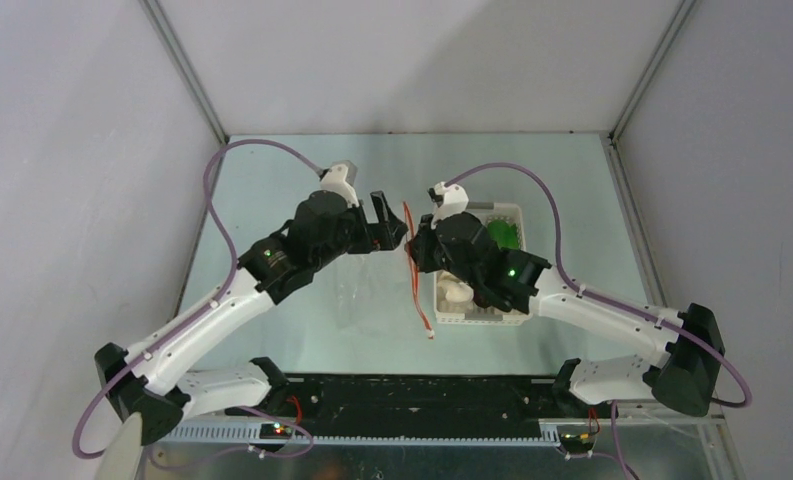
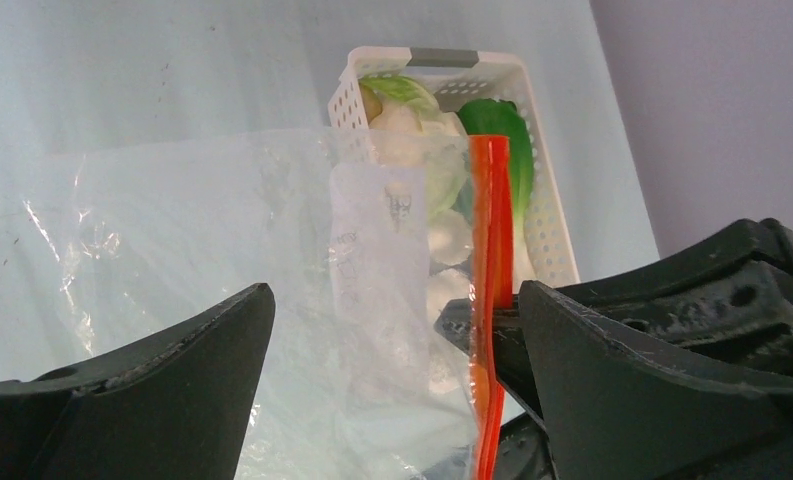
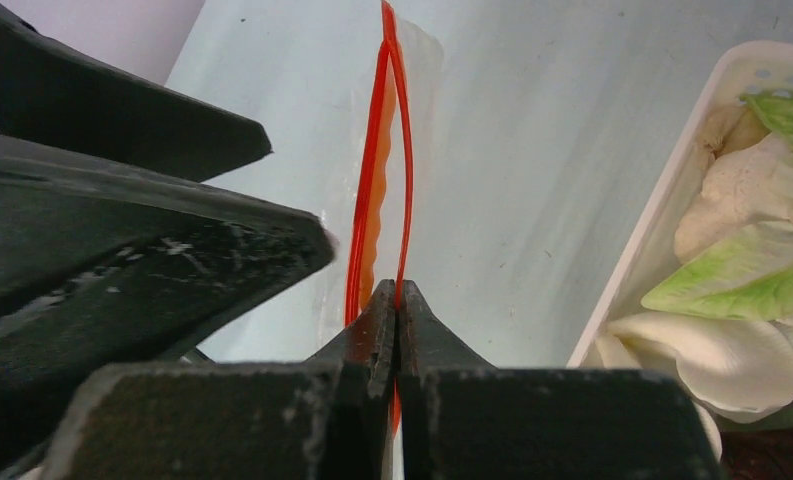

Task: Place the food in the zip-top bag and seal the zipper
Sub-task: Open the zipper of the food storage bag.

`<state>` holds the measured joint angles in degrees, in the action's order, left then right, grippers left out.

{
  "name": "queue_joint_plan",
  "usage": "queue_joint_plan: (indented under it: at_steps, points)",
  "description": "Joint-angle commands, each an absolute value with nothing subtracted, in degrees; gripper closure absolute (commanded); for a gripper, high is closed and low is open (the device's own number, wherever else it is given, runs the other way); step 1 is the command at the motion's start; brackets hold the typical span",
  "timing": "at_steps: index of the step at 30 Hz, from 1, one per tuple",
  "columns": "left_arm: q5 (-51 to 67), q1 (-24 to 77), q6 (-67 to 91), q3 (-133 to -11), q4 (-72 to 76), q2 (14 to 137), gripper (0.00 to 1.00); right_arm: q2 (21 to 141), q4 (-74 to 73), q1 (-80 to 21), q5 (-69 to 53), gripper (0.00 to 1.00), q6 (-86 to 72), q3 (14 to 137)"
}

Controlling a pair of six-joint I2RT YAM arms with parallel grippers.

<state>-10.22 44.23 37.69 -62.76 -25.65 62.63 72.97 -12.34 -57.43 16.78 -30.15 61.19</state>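
Pinching the zipper [image 3: 370, 200] tight, the right gripper [image 3: 397, 295] has its two fingers pressed shut on the thin red-orange strip. Above the pinch, the strip's two sides bend apart a little (like a skinny loop). The strip stands up on its edge, lifted off the table [image 1: 302, 180]. The rest of the zip-top bag [image 1: 372, 295] hangs down from it and spreads out on the table to the left, clear and crinkly.

The left gripper [image 1: 387, 225] is just beside the top of the zipper, close to the right gripper. Its fingers are spread wide apart and it holds nothing.

The food [image 2: 422, 150] sits in a white basket [image 1: 517, 212] just to the right of the bag. The green bok choy [image 2: 502, 140] lies along one side, and the pale lumps [image 3: 732, 355] are piled next to it.
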Motion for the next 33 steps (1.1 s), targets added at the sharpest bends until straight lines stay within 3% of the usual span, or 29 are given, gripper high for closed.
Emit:
queue_joint_plan:
  at_steps: [1,24,33]
  points:
    - [-11.5,44.8,39.2,-65.3,-26.0,63.3,0.0,73.0,-11.3,-58.5,19.1,1.0,-28.7,63.9]
    - [-15.9,45.3,39.1,-65.9,-30.7,65.7,0.0,72.9,-10.8,-59.7,21.2,1.0,-27.5,64.5]
    - [-17.9,46.7,40.8,-72.9,-37.5,72.8,0.01,74.0,-9.5,-61.6,22.6,1.0,-24.5,65.2]
